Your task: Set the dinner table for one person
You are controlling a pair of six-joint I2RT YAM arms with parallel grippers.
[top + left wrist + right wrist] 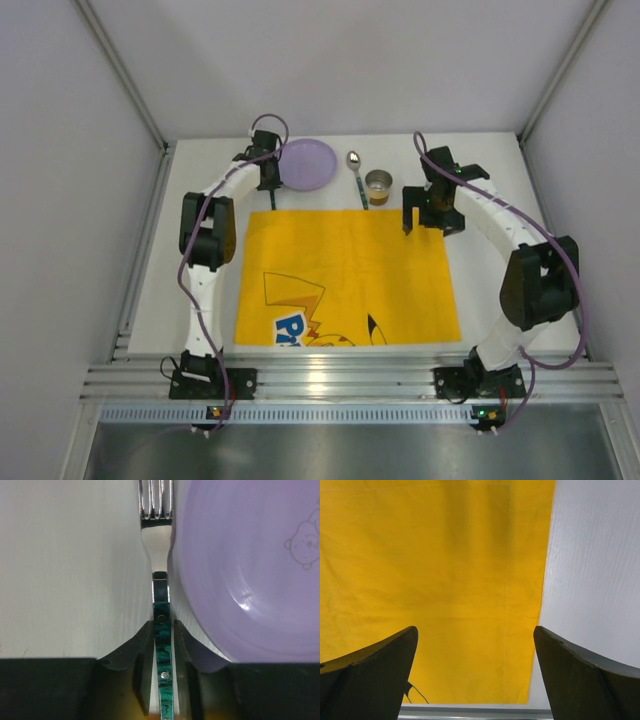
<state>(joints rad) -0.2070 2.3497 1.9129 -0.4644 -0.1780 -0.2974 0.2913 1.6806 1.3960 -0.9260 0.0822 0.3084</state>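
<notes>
my left tool [162, 640] is pinched narrow on the green handle of the fork [156, 545], just beside the purple plate [250, 570]. my right tool [475, 630] is spread wide and holds nothing, over the edge of the yellow mat [430, 570]. the white table [600, 580] lies under it all.

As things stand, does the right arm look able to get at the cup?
Probably yes. The right gripper is open and empty above the mat's right edge, and the cup stands just to its left on the table with nothing between them; the spoon lies on the cup's other side.
</notes>
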